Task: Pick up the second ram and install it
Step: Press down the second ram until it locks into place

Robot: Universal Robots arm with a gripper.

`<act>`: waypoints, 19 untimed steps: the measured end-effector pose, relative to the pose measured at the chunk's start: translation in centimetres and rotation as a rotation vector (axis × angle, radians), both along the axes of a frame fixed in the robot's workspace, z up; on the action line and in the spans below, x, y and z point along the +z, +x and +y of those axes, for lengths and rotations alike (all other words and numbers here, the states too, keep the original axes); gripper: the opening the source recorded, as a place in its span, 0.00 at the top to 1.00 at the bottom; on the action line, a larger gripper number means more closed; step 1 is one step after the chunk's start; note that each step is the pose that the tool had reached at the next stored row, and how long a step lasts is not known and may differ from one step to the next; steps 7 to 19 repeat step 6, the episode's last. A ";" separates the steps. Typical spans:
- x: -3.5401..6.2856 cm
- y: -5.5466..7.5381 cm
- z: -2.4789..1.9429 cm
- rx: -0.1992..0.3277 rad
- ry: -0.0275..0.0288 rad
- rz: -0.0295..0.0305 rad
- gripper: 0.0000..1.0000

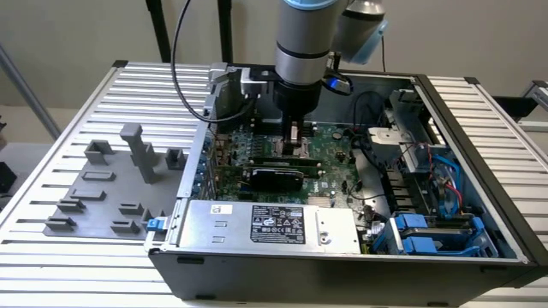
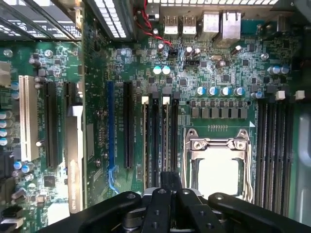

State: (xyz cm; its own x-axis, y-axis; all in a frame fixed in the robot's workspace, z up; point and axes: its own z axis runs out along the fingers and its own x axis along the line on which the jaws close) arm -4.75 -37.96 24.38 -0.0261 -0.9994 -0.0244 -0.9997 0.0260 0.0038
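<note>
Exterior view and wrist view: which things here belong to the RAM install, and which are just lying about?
Job: gripper, low over the motherboard; white-latched memory slots beside the processor socket.
Lying about: grey fixture blocks at the exterior view's left; power supply; blue drive bays.

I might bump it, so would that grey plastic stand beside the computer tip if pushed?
Probably not: the grey stand has a wide flat base, so it would likely slide. Its tall post looks thin and may snap.
</note>
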 end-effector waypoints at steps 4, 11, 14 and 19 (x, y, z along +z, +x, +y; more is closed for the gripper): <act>0.00 0.0 0.00 0.000 0.0001 0.0000 1.00; 0.00 0.0 0.00 0.000 0.0001 0.0000 1.00; 0.00 0.0 0.00 0.000 0.0001 0.0000 1.00; 0.00 0.0 0.00 0.000 0.0001 0.0000 1.00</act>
